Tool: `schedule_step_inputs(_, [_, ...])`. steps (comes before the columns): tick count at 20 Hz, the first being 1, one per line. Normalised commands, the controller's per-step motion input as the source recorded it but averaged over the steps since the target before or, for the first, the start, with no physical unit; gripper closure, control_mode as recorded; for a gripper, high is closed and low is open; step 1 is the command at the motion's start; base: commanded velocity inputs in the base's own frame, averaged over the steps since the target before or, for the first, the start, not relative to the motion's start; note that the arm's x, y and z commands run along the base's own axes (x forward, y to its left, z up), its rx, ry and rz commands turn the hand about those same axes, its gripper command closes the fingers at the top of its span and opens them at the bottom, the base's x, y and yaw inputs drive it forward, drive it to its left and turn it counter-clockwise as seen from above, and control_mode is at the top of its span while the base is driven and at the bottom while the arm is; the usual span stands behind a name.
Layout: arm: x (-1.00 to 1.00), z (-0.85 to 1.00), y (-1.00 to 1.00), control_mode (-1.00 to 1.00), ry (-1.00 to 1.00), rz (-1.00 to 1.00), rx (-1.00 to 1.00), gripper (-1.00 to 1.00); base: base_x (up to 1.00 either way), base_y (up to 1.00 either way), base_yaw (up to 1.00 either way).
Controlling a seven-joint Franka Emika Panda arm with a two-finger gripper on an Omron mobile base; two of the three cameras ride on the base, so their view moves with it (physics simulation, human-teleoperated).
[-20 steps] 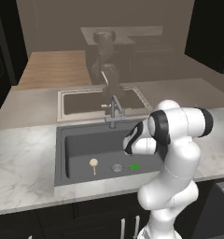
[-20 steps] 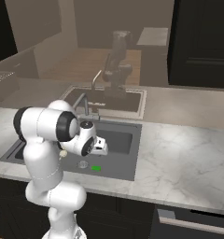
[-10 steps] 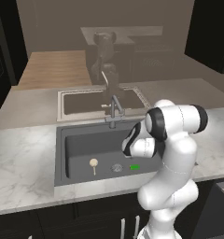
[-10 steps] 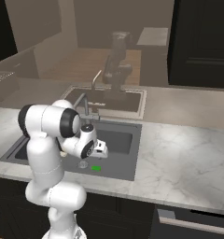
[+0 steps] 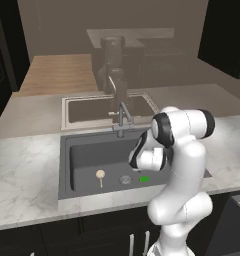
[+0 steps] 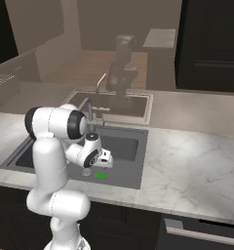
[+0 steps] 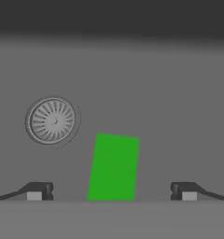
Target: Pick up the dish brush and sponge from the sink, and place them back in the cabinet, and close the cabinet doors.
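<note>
The green sponge (image 7: 114,167) lies flat on the floor of the dark grey sink (image 5: 82,150), just right of the round drain (image 7: 52,120). My gripper (image 7: 112,191) hangs open right above it, one fingertip on each side, touching nothing. From the left base view, the hand (image 5: 142,160) hovers low inside the basin over the sponge (image 5: 144,179). The dish brush (image 5: 100,175), cream head and thin stick handle, rests on the sink floor left of the drain. A black cabinet (image 6: 211,44) stands at the upper right.
A grey faucet (image 5: 123,117) rises at the sink's back rim, close behind the arm. Marble counter (image 5: 22,175) surrounds the basin. A beige-rimmed mirrored basin (image 5: 87,110) lies beyond the faucet. Black base cabinets (image 6: 138,234) run below the counter.
The hand has sunk lower into the sink and shifted slightly left toward the sponge. The jaws stayed open; sponge and brush have not moved.
</note>
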Motion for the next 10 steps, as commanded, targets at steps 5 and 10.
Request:
schedule_step_inputs(5, [0.05, -0.29, 0.0, -1.0, 0.0, 0.0, 0.0, -1.0, 0.0, 0.0, 0.0])
schedule_step_inputs(10, [0.01, -0.31, 0.0, -1.0, 0.0, 0.0, 0.0, -1.0, 0.0, 0.0, 0.0])
